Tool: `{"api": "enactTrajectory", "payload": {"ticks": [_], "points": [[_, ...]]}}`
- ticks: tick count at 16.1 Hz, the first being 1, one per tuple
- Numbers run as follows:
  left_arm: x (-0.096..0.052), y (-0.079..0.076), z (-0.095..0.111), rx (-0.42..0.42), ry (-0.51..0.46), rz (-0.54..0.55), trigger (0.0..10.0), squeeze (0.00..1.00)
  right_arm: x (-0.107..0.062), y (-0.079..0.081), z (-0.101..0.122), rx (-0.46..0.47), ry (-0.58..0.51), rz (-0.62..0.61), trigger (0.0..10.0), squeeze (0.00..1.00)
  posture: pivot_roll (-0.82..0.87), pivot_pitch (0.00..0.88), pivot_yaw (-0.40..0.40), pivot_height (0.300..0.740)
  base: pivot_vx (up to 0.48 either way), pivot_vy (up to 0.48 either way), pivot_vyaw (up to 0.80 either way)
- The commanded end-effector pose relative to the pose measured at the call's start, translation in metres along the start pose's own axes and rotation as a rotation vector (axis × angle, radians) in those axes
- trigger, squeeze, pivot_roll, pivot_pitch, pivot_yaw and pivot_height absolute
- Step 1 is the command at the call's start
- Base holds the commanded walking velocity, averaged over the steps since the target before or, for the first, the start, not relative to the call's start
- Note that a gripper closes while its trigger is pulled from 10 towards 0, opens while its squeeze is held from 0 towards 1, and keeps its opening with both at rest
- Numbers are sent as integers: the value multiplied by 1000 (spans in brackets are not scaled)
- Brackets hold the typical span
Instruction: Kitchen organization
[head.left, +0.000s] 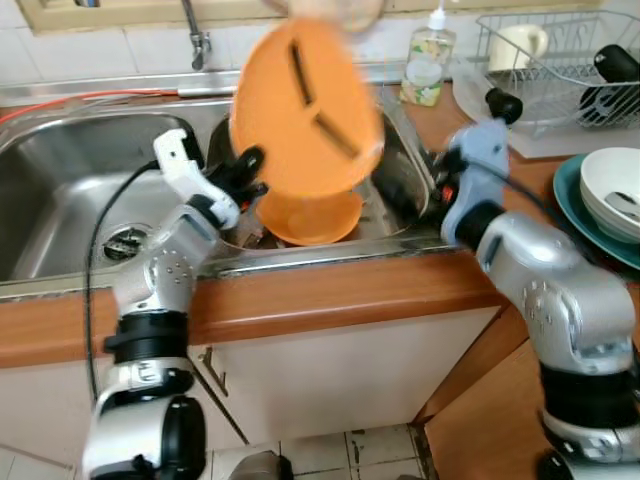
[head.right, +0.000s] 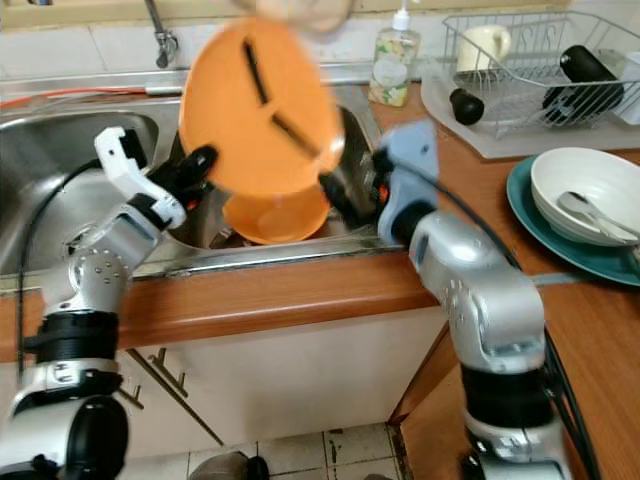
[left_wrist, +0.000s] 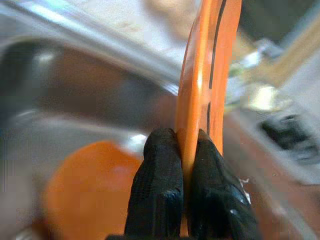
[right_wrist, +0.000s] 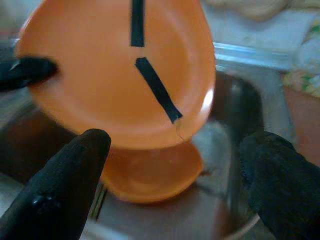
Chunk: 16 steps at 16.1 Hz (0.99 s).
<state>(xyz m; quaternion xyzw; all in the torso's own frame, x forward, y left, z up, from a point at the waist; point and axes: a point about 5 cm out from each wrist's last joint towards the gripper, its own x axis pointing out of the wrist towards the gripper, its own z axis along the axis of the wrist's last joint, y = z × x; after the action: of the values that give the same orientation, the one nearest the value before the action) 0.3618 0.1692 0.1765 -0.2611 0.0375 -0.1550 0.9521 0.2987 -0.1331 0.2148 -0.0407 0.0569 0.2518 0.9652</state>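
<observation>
soap bottle (head.left: 427, 66) label perhaps printed, unreadable

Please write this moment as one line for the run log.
left end effector: shut on round orange plastic plate | plate: above sink | right end effector: open, near plate

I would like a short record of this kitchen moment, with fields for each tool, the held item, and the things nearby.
left tool: shut on the rim of the orange plate, lifted above the sink
right tool: open, fingers apart, facing the plate, not touching it
held item: orange plate with two black strips, tilted on edge
in the sink: a second orange dish below the plate
counter right: white bowl on a teal plate
behind: soap bottle, dish rack with a mug
</observation>
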Motion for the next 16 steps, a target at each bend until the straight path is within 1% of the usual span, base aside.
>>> {"api": "enactTrajectory", "payload": {"ticks": [1, 3, 4, 5, 6, 7, 8, 9, 10, 11, 14, 15, 16], "points": [[3, -2, 10, 22, -7, 20, 0, 0, -3, 5, 0, -51, 18, 28, 10000, 0, -95, 0, 53, 740, 0, 0, 0], [6, 1, 3, -14, 65, 55, 0, 0, -7, 6, -5, -102, 62, 49, 10000, 0, -101, 0, 58, 740, 0, 0, 0], [7, 0, 2, -15, 77, 61, 0, 0, -7, 6, -5, -108, 67, 54, 10000, 0, -104, 0, 62, 740, 0, 0, 0], [9, 0, -1, -19, 109, 77, 0, 0, -8, 6, -6, -124, 80, 61, 10000, 0, -105, 0, 62, 740, 0, 0, 0], [14, 2, -6, -16, 161, 106, 0, 0, -8, 8, -9, -154, 105, 80, 10000, 0, -107, 0, 63, 740, 0, 0, 0], [16, 1, -9, -19, 193, 111, 0, 0, -9, 9, -10, -167, 113, 93, 10000, 0, -108, 0, 64, 740, 0, 0, 0], [18, 0, -12, -22, 234, 110, 353, 0, -9, 9, -10, -174, 118, 102, 10000, 0, -109, 0, 64, 740, 0, 0, 0], [19, 0, -13, -29, 253, 110, 1137, 0, -9, 9, -10, -176, 120, 104, 10000, 0, -109, 0, 64, 740, 0, 0, 0], [21, -1, -16, -27, 287, 107, 4353, 0, -8, 10, -10, -179, 124, 104, 10000, 0, -109, 0, 64, 740, 0, 0, 0], [23, -2, -18, -22, 306, 115, 10000, 0, -8, 10, -11, -179, 127, 103, 10000, 0, -111, 0, 66, 740, 0, 0, 0], [27, -1, -23, -52, 351, 139, 10000, 4, -8, 10, -13, -180, 134, 94, 10000, 0, -111, 0, 66, 740, 0, 0, 0], [27, -1, -23, -52, 351, 139, 10000, 4, -8, 10, -13, -180, 134, 94, 10000, 0, -111, 0, 66, 740, 0, 0, 0], [28, 0, -25, -47, 365, 146, 10000, 714, -8, 10, -13, -180, 138, 86, 10000, 0, -111, 0, 66, 740, 0, 0, 0]]}}
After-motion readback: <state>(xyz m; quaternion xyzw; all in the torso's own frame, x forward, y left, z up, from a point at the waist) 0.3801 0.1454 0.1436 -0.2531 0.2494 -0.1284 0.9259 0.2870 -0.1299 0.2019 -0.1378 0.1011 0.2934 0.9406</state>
